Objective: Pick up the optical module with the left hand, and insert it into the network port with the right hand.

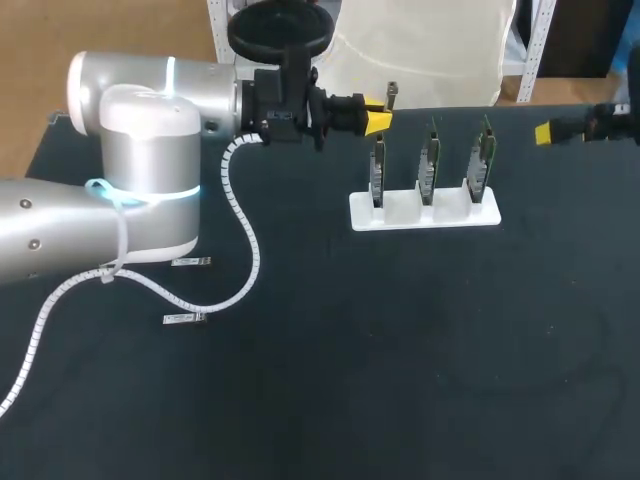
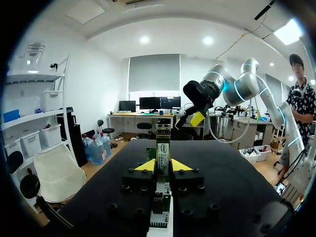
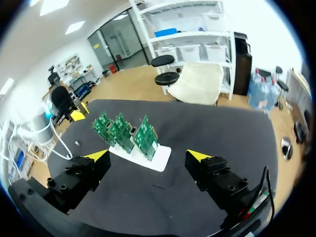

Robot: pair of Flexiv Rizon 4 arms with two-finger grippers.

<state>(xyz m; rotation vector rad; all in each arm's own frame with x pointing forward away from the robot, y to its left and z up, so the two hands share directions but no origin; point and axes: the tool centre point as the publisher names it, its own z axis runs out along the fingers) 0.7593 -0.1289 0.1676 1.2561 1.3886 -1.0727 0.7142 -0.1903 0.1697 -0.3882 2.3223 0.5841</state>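
the slim, labelled optical module point(image 2: 163, 145) stands upright, clamped in the left gripper point(image 2: 163, 166). three green circuit boards point(image 1: 429, 165) stand upright in a white holder point(image 1: 425, 216).

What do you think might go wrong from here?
The left gripper holds the module by a narrow pinch, so it may slip or tilt during handover. The right gripper is open and far away, so a misaligned regrasp is possible. Either arm could knock the boards.
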